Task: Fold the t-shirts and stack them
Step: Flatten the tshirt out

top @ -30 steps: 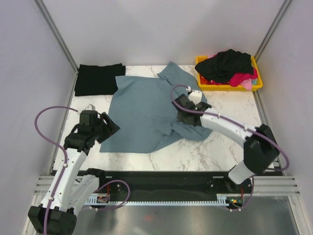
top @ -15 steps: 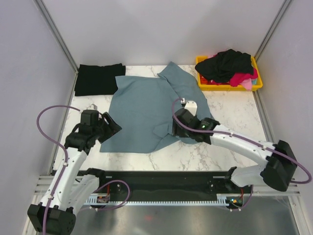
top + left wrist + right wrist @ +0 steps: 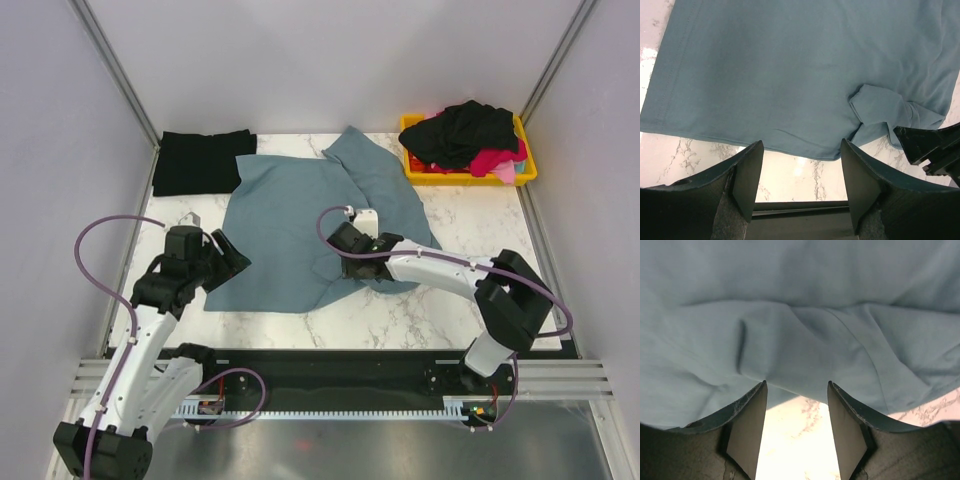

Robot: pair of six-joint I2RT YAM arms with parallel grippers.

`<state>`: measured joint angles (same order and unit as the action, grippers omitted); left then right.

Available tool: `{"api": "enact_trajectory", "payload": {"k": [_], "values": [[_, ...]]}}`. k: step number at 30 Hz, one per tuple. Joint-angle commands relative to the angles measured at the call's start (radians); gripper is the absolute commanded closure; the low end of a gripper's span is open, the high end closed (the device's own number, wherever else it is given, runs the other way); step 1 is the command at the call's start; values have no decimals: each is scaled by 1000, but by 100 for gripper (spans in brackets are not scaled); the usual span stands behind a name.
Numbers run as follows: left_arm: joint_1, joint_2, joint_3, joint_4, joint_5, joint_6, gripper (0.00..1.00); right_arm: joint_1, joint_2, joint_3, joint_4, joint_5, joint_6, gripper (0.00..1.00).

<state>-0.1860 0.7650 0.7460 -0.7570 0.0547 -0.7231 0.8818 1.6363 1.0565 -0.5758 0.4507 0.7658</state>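
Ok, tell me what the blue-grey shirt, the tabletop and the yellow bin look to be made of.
Blue-grey shirt: soft matte knit, probably cotton; it creases and has a stitched hem.
Tabletop: marble or marble-look laminate, white with grey veins, glossy, catching light.
Yellow bin: seemingly rigid plastic, smooth, with a thin rim.

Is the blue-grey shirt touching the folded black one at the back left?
Touching. In the top view the far-left corner of the blue-grey shirt laps over the near-right corner of the folded black shirt, with no gap between them.
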Motion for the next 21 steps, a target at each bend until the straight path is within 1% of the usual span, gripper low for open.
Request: {"api": "enact_trajectory", "payload": {"k": [1,5,10,13,16,17,18,19,21], "values": [[-6,-7,-4,25,-10,21,29,37,33,82,-27,83,-46,40],[-6,-4,-5,25,-15,19,29,52,121,138,-53,118,-62,40],[-10,-10,-4,25,-15,19,29,54,163,160,-53,129,-66,43],[-13,-10,-5,24,-18,17,29,52,178,171,-55,138,-75,51],[-15,-10,-5,25,-19,16,29,49,184,177,-58,152,-86,69],[-15,-9,-5,25,-19,16,29,48,184,180,-61,155,-88,83],[-17,-9,-5,25,-21,17,29,43,180,181,-62,161,-91,93],[-18,-10,-5,25,-23,16,29,42,175,183,-65,172,-92,100],[-20,-12,-7,25,-24,14,29,31,151,184,-67,172,-100,100]]}}
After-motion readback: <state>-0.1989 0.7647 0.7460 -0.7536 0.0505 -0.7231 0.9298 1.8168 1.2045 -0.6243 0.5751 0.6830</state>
